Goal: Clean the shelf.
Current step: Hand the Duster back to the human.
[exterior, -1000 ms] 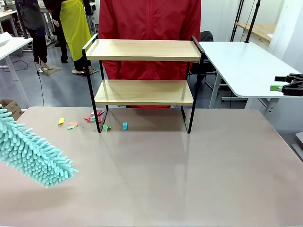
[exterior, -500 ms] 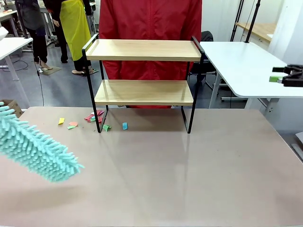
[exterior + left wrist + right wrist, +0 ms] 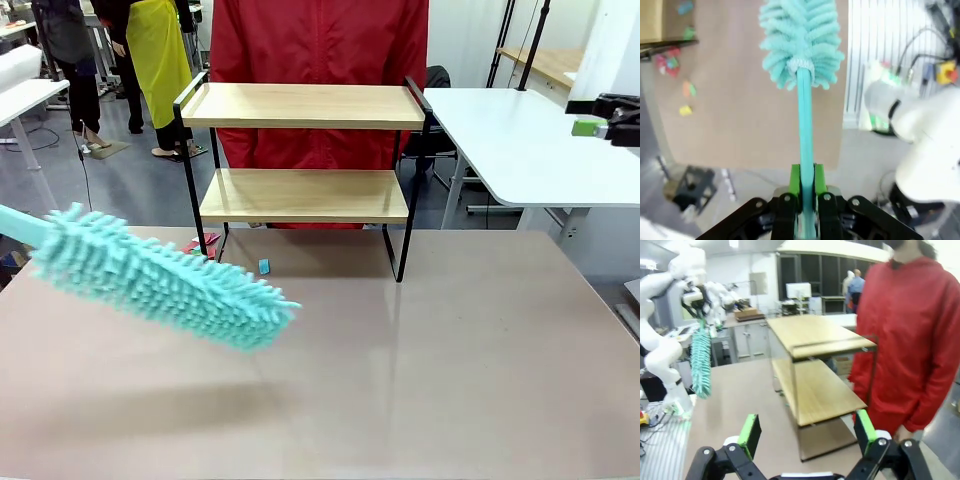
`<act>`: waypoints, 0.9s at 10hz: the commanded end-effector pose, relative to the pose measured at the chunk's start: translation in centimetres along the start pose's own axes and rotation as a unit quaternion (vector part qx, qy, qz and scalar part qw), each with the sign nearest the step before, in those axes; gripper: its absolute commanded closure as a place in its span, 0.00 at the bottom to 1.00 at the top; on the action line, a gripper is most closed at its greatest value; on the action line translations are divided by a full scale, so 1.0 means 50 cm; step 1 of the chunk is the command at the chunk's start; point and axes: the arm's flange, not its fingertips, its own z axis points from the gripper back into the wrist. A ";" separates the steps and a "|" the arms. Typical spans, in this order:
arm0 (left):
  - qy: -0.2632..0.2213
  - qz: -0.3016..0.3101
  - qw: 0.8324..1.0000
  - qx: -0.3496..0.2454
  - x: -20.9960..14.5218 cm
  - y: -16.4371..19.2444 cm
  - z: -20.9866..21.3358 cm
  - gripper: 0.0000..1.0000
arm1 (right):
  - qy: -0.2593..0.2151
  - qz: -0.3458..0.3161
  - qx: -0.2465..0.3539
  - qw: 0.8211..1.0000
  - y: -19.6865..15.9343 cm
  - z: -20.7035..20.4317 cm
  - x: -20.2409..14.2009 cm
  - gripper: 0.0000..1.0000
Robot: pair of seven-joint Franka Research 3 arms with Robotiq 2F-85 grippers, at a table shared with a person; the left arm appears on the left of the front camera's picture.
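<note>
The shelf (image 3: 303, 195), two light wooden boards in a black frame, stands at the far middle of the table and is also seen at an angle (image 3: 815, 385). My left gripper (image 3: 806, 180) is shut on the handle of a fluffy teal duster (image 3: 800, 42). The duster (image 3: 165, 280) hangs tilted over the table, in front of and to the left of the shelf, its tip low near the shelf's left legs. Small coloured paper scraps (image 3: 205, 243) lie on the table by those legs. My right gripper (image 3: 807, 432) is open and holds nothing; it hovers high at the right edge (image 3: 600, 125).
A person in a red jacket (image 3: 320, 40) stands right behind the shelf. A white table (image 3: 520, 140) adjoins at the right rear. The brown tabletop (image 3: 450, 360) stretches wide in front of the shelf. Other people stand far back left.
The duster has swung right and upward from the left edge toward the shelf's left legs, covering some scraps. My right gripper has risen at the right edge.
</note>
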 end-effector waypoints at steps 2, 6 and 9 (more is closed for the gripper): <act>-0.114 0.008 0.993 0.012 0.055 -0.030 -0.091 0.87 | -0.009 -0.031 0.047 0.998 0.093 -0.048 0.045 0.00; -0.140 0.010 0.990 0.004 0.074 -0.019 -0.120 0.87 | -0.009 -0.029 0.074 0.997 0.119 -0.092 0.042 0.00; -0.149 0.005 0.989 0.006 0.079 -0.016 -0.143 0.87 | 0.001 -0.042 0.078 0.996 0.124 -0.112 0.033 0.00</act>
